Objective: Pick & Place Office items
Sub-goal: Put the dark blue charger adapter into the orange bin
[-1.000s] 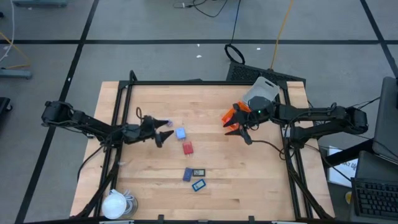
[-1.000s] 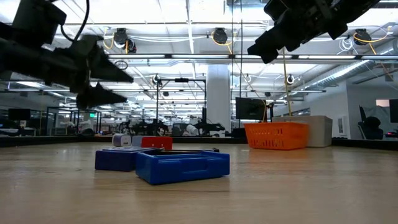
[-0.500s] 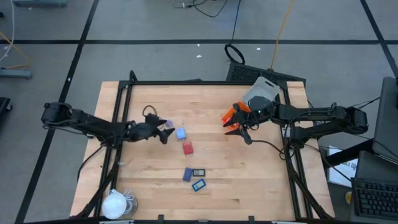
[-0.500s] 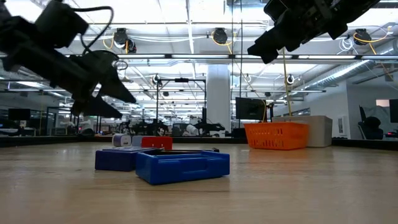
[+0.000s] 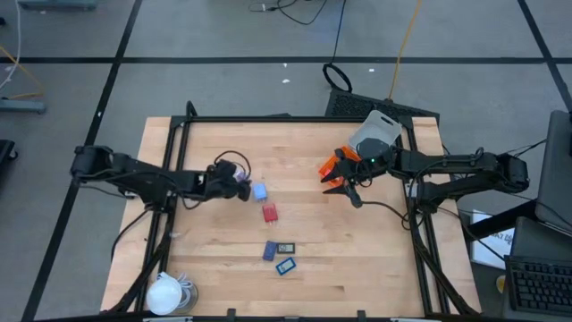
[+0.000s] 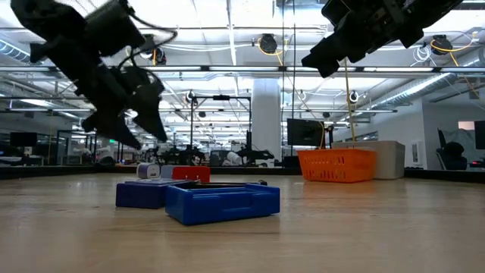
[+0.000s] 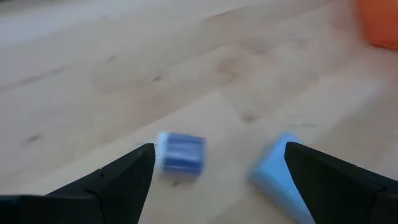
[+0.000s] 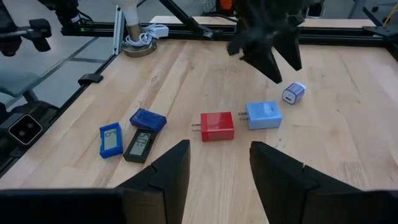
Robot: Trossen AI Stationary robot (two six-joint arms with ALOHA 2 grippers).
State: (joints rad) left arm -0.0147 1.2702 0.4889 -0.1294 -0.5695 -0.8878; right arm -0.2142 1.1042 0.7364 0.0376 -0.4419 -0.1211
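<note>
Pale wooden surface [image 5: 357, 259] framed by black rails fills the middle of the high view, with grey floor around it and a bright open hall behind in the low view. Left pincer [image 5: 239, 185] sits left of centre in the high view, its fingers spread wide and released, holding nothing; in its own wrist view the two dark fingertips [image 7: 127, 171] straddle a small purple-and-white cube [image 7: 181, 154], with the pale blue cube [image 7: 278, 171] just beside the other tip. The step in hand looks like the approach to a pick: the left arm is lined up on the purple cube but not yet around it. My guess is that the next move calls for coming down until the cube lies squarely between the tips, then closing without nudging the pale blue cube [image 5: 259, 191] next to it.

Right pincer [image 5: 343, 184] waits above the surface at right of centre in the high view, close to the orange tray [image 5: 329, 166]; its fingers stand partly apart with nothing between them.

The office items lie in a loose line down the middle of the high view: the two cubes uppermost, a red block [image 5: 269, 213] just below, then a dark blue piece [image 5: 269, 251], a dark flat rectangle [image 5: 285, 248] and a blue flat rectangle [image 5: 286, 266] near one another. All are small, boxy and hard-edged
</note>
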